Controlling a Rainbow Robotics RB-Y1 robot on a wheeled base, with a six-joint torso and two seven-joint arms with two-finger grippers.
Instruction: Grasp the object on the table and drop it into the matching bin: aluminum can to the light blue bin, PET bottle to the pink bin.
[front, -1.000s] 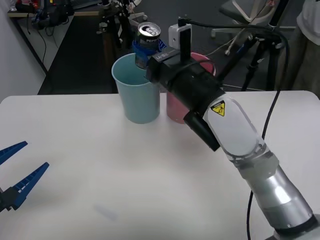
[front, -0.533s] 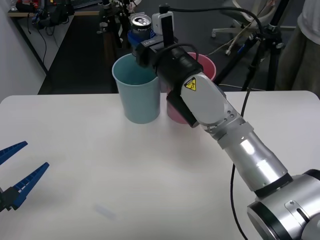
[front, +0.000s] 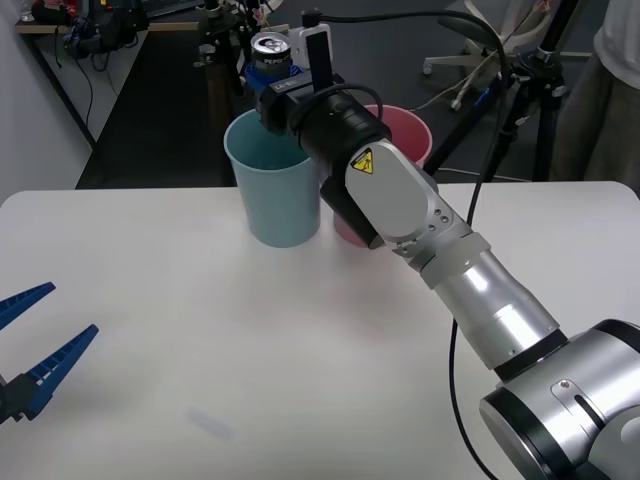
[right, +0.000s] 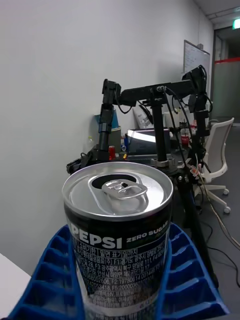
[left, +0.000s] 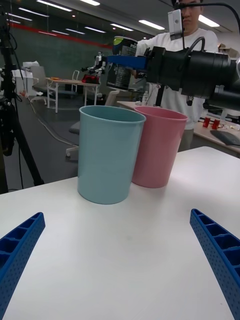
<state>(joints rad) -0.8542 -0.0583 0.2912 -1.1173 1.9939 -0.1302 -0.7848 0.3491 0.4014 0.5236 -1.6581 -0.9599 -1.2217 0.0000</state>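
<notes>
On the white bench (front: 200, 330) stand two bins, one light blue bin (front: 272, 185) and one pink bin (front: 405, 135), side by side and touching or nearly so at their walls. One aluminum can (front: 268, 50) is counted, and it is off the bench: the right gripper (front: 262, 82) holds it upright in the air above the far rim of the light blue bin. Two arms are present. The right arm reaches forward from the lower right across the pink bin. The left gripper (front: 40, 345) sits parked low at the near left edge of the bench, well apart from both bins.

The right wrist view adds detail the front view lacks: the can (right: 119, 235) bears white "PEPSI ZERO SUGAR" lettering, its pull-tab top is unopened, and the blue ribbed fingers (right: 52, 270) press against both sides of its body, closed onto it.

The left wrist view shows the two bins from bench level, the light blue bin (left: 110, 152) nearer and the pink bin (left: 157, 145) behind and beside it, with the can (left: 121, 70) held above and beyond the blue rim. The left fingers (left: 220, 255) lie at the two lower corners, spread wide with nothing between them.
</notes>
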